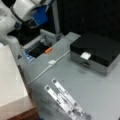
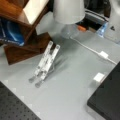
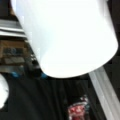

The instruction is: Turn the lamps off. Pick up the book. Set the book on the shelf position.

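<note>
The white book [image 1: 10, 80] lies flat on the reddish-brown wooden shelf position [image 1: 26, 115] at a front view's left. In a front view the book [image 2: 35, 7] sits at the top left on the shelf position [image 2: 23, 53]. A lamp's shade [image 2: 68, 11] looks grey and unlit, with its clear base [image 2: 68, 31] below it. That shade [image 3: 67, 35] fills the wrist view, very close. My white arm [image 1: 22, 10] reaches in at the top left. The gripper itself shows at the top left of a front view.
A slotted metal stand [image 1: 66, 101] [image 2: 45, 63] stands on the grey table. A black-topped box [image 1: 97, 50] [image 2: 107, 100] sits at the right. A white cable with an inline switch [image 1: 52, 62] [image 2: 103, 54] crosses the table. A small orange object [image 1: 48, 50] lies near a dark tray.
</note>
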Controlling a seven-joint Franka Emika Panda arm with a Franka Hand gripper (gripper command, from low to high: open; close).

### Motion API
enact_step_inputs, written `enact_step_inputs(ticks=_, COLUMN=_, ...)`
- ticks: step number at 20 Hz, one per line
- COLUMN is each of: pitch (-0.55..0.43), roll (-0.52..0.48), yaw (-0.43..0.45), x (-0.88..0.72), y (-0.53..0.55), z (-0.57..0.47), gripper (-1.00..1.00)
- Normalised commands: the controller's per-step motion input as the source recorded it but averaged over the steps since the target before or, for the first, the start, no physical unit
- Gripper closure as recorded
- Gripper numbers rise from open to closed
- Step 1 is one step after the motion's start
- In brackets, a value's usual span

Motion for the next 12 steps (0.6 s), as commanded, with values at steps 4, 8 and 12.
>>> enact_step_inputs(ticks=4, pitch=-0.357, roll=0.533, yaw=-0.331, x=0.11, y=0.20, z=-0.16, gripper=-1.00)
enact_step_inputs(ticks=8, pitch=-0.354, roll=0.320, yaw=-0.261, x=0.04, y=0.29, z=-0.24, gripper=-1.00)
enact_step_inputs(ticks=12, pitch=-0.356, roll=0.185, yaw=-0.241, x=-0.02, y=0.44, z=-0.34, gripper=-1.00)
